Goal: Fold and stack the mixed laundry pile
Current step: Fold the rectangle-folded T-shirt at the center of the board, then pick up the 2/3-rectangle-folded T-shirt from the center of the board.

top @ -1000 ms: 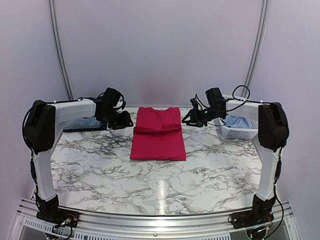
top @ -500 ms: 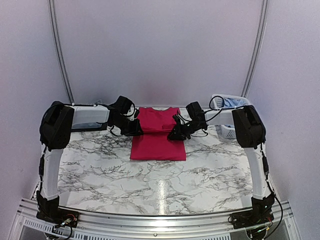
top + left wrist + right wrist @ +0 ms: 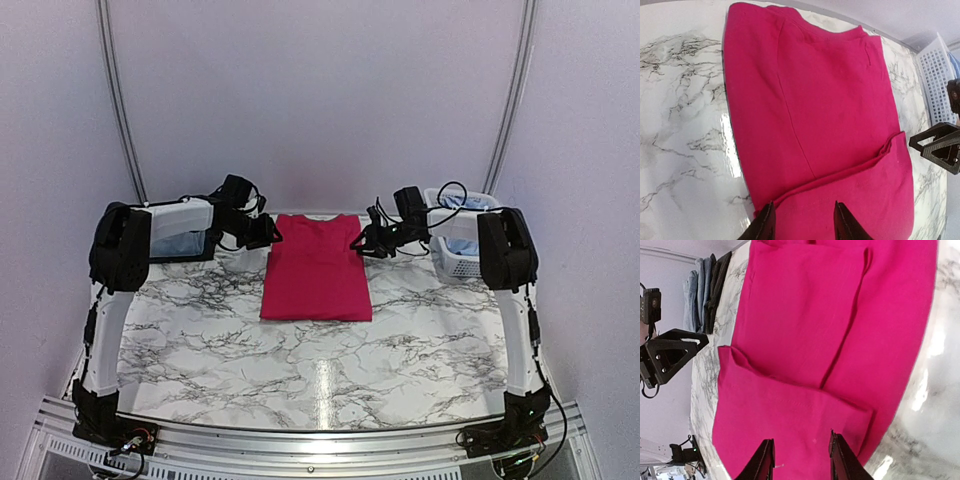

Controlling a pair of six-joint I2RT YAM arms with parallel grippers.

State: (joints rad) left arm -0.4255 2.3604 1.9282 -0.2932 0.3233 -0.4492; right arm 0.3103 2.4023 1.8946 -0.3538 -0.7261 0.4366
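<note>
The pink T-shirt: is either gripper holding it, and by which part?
Nothing appears held. The left gripper and right gripper stand open over the folded end of the pink T-shirt, which lies flat.

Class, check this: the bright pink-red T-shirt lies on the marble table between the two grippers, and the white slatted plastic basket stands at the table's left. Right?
No: the white slatted plastic basket stands at the right of the marble table, per the top external view. The bright pink-red T-shirt lies on it between the left gripper and right gripper.
</note>
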